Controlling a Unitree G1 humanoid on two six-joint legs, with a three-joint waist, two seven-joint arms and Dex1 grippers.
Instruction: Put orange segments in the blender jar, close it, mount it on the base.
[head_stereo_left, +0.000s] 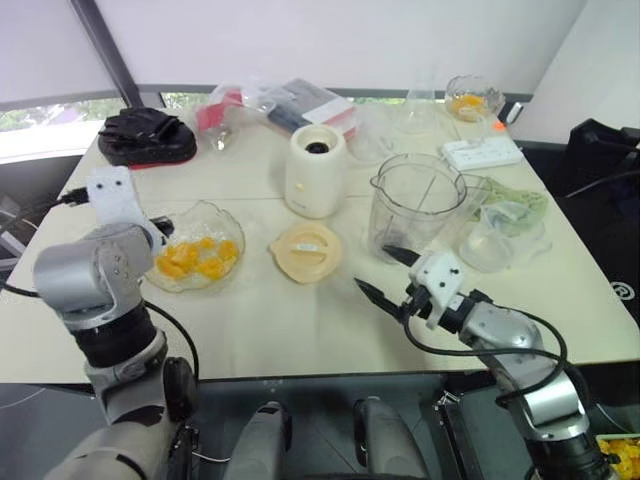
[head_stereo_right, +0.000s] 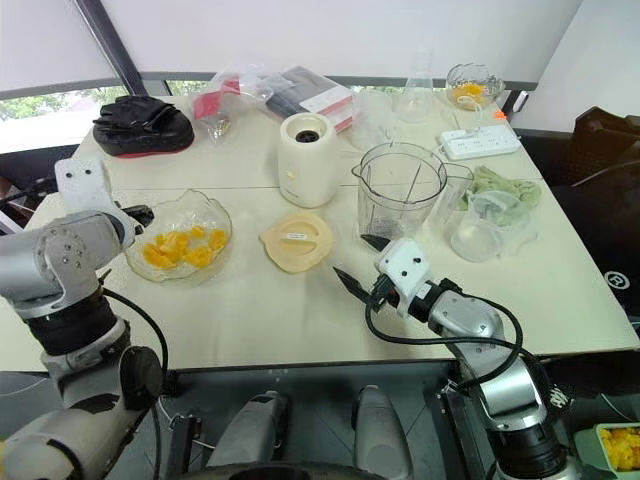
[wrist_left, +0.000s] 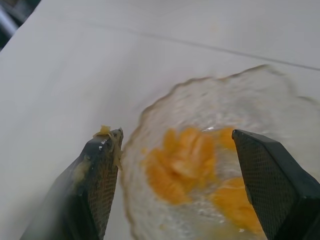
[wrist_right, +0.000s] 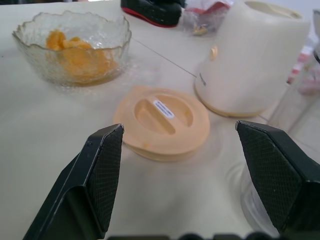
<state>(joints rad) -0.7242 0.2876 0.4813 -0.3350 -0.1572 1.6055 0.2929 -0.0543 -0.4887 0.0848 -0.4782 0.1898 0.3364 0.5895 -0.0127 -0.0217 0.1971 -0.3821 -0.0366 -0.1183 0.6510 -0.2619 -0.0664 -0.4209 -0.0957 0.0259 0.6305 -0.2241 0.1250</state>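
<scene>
The left gripper (wrist_left: 175, 165) hangs spread and empty over the scalloped clear glass bowl (head_stereo_left: 225, 225), a scrap of pulp stuck to one finger (wrist_left: 102, 170). In that bowl lie the glossy yellow-orange orange segments (head_stereo_left: 192, 258), blurred in the left wrist view. The right gripper (head_stereo_left: 385, 272) points level toward the flat cream round lid (head_stereo_left: 306, 250), fingers parted and holding nothing. Just beyond it the tall clear plastic blender jar (head_stereo_left: 415, 205) stands upright, mouth up, its long axis vertical and spout toward the robot's left; whether anything lies inside I cannot tell. The cream-white rounded base (head_stereo_left: 315, 172) stands upright behind the lid, dark socket upward, apart from the jar. Everything rests on a pale beige tabletop (head_stereo_left: 300, 320) under windows. A second glass bowl with orange pieces (head_stereo_left: 471, 98) sits at the far edge.
</scene>
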